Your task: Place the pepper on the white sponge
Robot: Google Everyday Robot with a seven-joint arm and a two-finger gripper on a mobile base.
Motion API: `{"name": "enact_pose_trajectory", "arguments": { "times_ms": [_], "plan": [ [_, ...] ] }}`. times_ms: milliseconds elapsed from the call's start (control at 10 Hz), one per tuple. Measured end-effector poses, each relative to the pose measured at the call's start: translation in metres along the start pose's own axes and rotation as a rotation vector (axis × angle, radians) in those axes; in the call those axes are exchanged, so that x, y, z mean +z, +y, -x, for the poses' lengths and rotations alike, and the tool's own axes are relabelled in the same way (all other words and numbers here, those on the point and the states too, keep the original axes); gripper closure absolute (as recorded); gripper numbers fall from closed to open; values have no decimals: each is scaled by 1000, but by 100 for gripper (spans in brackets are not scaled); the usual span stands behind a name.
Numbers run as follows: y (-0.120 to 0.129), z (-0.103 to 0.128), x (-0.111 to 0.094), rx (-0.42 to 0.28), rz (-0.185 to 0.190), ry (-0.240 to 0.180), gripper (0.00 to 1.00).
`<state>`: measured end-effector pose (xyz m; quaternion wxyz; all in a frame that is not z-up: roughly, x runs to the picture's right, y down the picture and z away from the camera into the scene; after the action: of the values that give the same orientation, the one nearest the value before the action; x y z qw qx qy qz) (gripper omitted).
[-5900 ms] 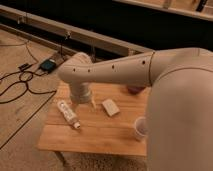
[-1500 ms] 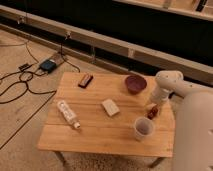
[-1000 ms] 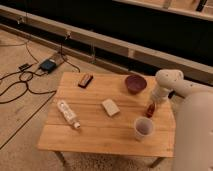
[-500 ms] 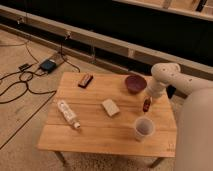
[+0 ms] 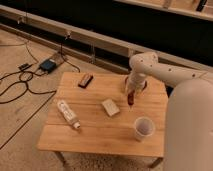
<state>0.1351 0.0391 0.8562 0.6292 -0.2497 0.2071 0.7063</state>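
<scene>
One gripper [image 5: 131,93], clamped on the pepper [image 5: 130,99], hangs just beside the white sponge [image 5: 110,107]; carry the pepper over the sponge's centre, lower until contact, then release.

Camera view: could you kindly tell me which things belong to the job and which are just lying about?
Job: pepper, held in the shut gripper over the table, near the white sponge.
Lying about: brown block, white tube, cup.

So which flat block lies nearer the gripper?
The white sponge, cream-coloured, close beside the gripper holding the pepper; the brown block lies much farther off.
</scene>
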Motion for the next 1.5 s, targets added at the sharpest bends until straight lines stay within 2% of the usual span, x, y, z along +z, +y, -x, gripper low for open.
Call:
{"name": "enact_pose_trajectory", "arguments": {
  "times_ms": [300,600,900,1300,1400,1500],
  "plan": [
    [41,-5,20,-103,24,59,100],
    [64,-12,38,-163,45,107,100],
    [78,-20,54,-199,60,152,100],
    [87,-25,64,-224,73,186,100],
    [88,-25,65,-230,74,191,96],
    [90,-26,66,-238,75,197,86]
  ]
}}
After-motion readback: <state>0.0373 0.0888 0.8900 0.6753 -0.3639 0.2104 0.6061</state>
